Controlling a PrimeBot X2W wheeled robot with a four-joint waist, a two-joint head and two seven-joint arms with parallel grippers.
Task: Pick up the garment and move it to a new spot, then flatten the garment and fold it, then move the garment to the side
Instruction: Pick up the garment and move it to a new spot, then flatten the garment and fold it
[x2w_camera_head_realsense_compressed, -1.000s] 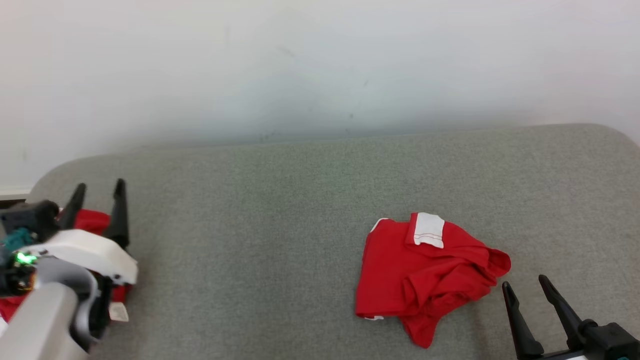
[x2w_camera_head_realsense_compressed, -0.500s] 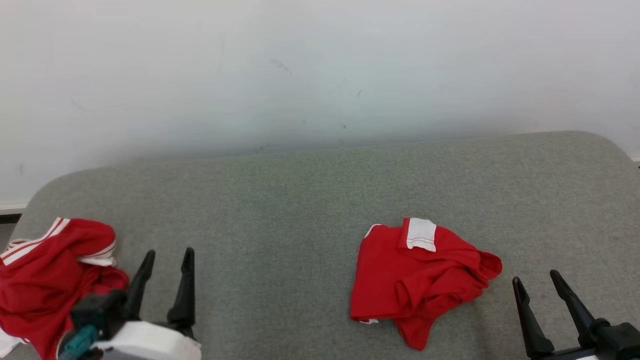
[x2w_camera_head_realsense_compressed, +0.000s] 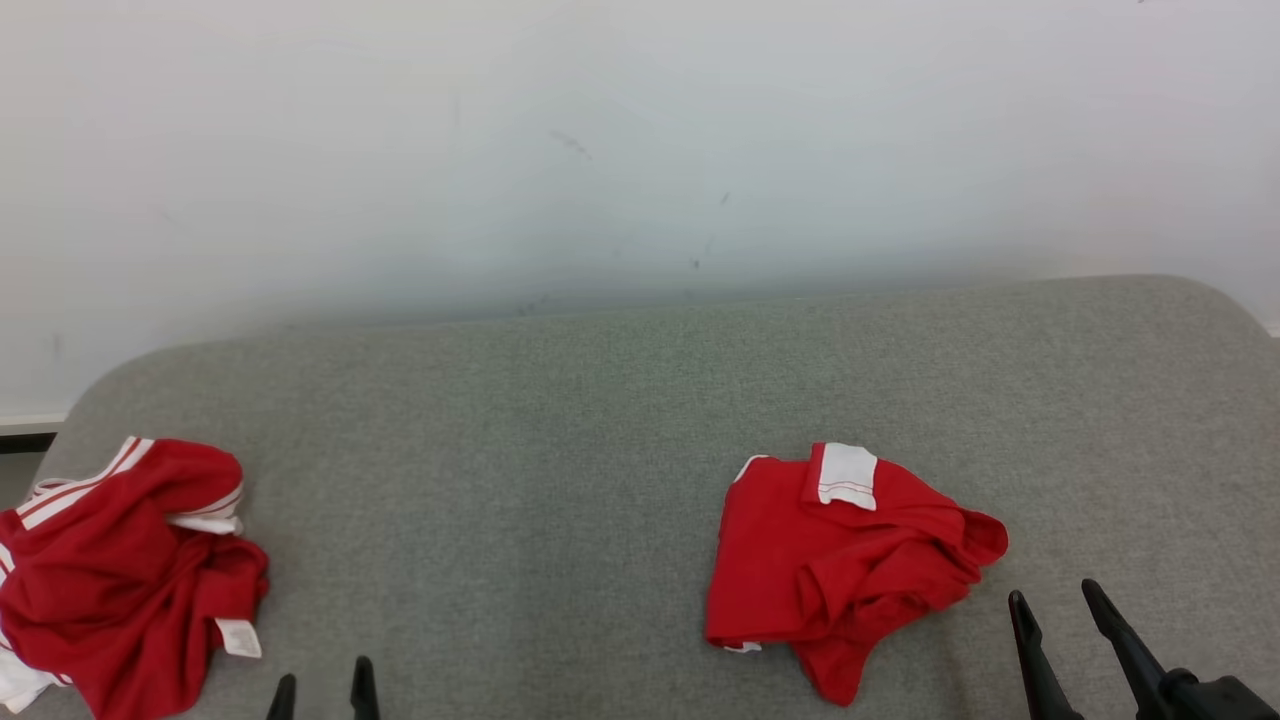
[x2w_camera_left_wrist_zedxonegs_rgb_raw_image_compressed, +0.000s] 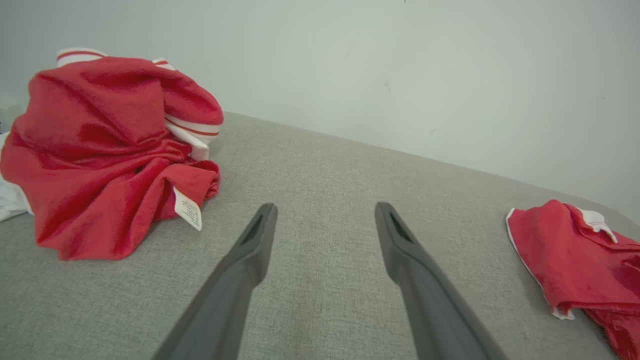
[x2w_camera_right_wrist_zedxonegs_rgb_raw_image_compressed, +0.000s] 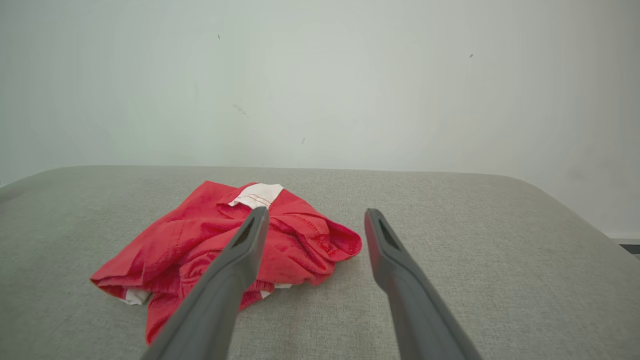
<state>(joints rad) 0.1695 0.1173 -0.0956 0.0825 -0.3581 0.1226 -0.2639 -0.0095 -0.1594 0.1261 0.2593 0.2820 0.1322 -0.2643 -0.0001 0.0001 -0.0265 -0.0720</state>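
Head view: grey cushion (x2w_camera_head_realsense_compressed: 560, 420) against a pale wall (x2w_camera_head_realsense_compressed: 600, 150). The left garment (x2w_camera_head_realsense_compressed: 130, 570), red with white stripes, is bunched at the cushion's near-left corner and reaches its left edge. The care label (x2w_camera_head_realsense_compressed: 238, 637) sticks out of it, print too small to read. The right garment (x2w_camera_head_realsense_compressed: 830, 560), red with a white patch (x2w_camera_head_realsense_compressed: 847, 475), lies right of the cushion's middle, toward the near edge. The left gripper (x2w_camera_head_realsense_compressed: 322, 695) shows tips only at the cushion's near edge, parted, empty. The right gripper (x2w_camera_head_realsense_compressed: 1058, 610) is at the cushion's near right, fingers spread, empty. Wide bare cushion lies between the garments and toward the back edge.

Left wrist view: left gripper (x2w_camera_left_wrist_zedxonegs_rgb_raw_image_compressed: 325, 207) fingers wide apart over bare cushion, holding nothing. The care label (x2w_camera_left_wrist_zedxonegs_rgb_raw_image_compressed: 188, 209) carries dotted print, unreadable.

Right wrist view: right gripper (x2w_camera_right_wrist_zedxonegs_rgb_raw_image_compressed: 316, 212) released, nothing grasped. One finger overlaps the right garment (x2w_camera_right_wrist_zedxonegs_rgb_raw_image_compressed: 200, 240) in view; contact cannot be told. No writing on the patch.
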